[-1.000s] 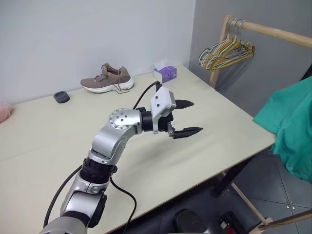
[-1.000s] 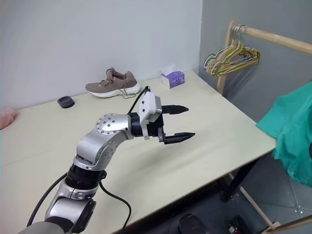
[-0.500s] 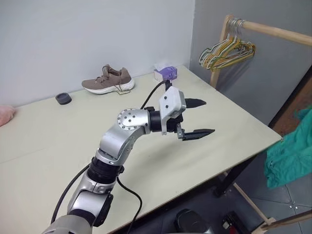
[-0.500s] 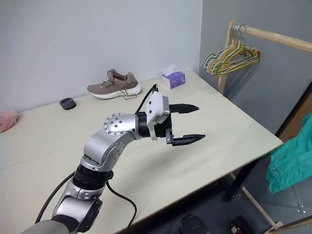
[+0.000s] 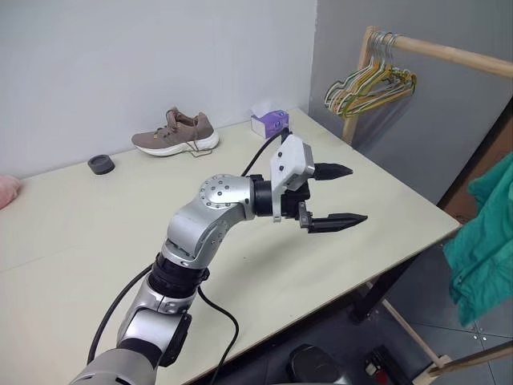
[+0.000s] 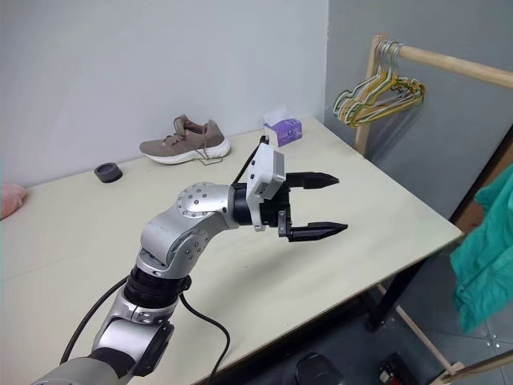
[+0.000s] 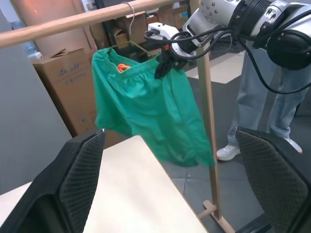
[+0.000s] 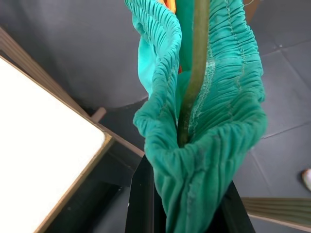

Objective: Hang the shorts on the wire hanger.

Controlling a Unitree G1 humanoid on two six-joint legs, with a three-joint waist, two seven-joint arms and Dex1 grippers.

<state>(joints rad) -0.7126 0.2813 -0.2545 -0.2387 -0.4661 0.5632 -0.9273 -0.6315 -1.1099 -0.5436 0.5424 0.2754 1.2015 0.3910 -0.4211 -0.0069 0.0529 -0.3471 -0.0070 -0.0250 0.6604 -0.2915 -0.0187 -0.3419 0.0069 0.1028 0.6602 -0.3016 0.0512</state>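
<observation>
The teal-green shorts (image 7: 150, 111) hang below a wooden rail (image 7: 73, 26), beyond the table's right corner (image 5: 485, 233). The wire hanger (image 8: 194, 68) runs as an olive wire through the gathered waistband, and its hook (image 7: 130, 12) sits over the rail. My right gripper (image 7: 164, 68) is at the waistband, its black fingers (image 8: 141, 194) shut on a bunch of that fabric. An orange drawstring (image 7: 122, 68) peeks out at the waist. My left gripper (image 5: 357, 194) hovers level above the table, open and empty, pointing toward the shorts.
A brown shoe (image 5: 175, 132), a purple tissue box (image 5: 270, 122) and a small black disc (image 5: 101, 163) sit along the table's far side. Bunched coloured hangers (image 5: 369, 83) hang on the rail. A person's legs (image 7: 252, 107) stand beyond the rail post.
The shorts have moved from beside the table corner out toward the right edge of the head views. My left gripper has drifted a little to the right, still open.
</observation>
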